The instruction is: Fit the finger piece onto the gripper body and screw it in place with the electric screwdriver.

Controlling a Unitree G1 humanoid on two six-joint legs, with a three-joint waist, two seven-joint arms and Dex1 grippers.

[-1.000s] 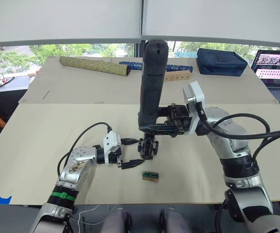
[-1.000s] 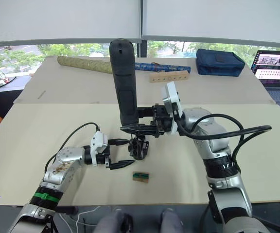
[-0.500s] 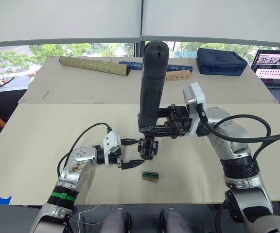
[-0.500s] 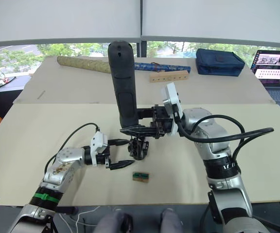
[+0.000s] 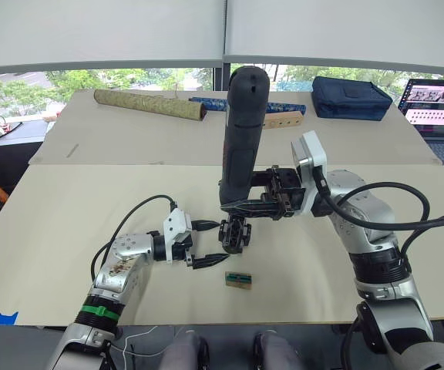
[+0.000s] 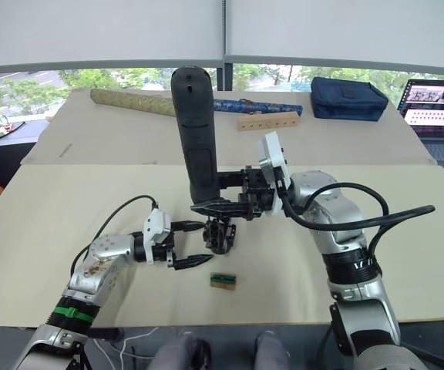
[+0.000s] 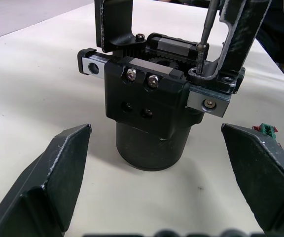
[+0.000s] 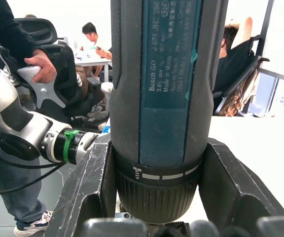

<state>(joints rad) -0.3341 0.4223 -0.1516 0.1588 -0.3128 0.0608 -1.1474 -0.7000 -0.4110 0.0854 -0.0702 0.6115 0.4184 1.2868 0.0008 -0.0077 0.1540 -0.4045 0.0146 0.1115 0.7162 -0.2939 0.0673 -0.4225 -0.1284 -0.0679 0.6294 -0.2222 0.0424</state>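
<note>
The gripper body (image 5: 235, 233) stands on its round base mid-table, seen close in the left wrist view (image 7: 152, 113). My left gripper (image 5: 209, 243) is open just to its left, and its fingers (image 7: 58, 168) flank the body without touching it. My right gripper (image 5: 247, 206) is shut on the electric screwdriver (image 5: 241, 131), holding it upright above the body. The thin bit (image 7: 206, 24) comes down onto a screw at one rail end. Beside the bit rises a black piece (image 7: 240, 34) that looks like the finger piece. Another upright black finger (image 7: 115, 22) stands at the other end.
A small wooden block with a green top (image 5: 238, 280) lies just in front of the body. At the far side lie a gold tube (image 5: 149, 105), a blue tube (image 5: 206, 102), a drilled wooden bar (image 5: 282, 119), a navy bag (image 5: 351, 98) and a laptop (image 5: 438, 104).
</note>
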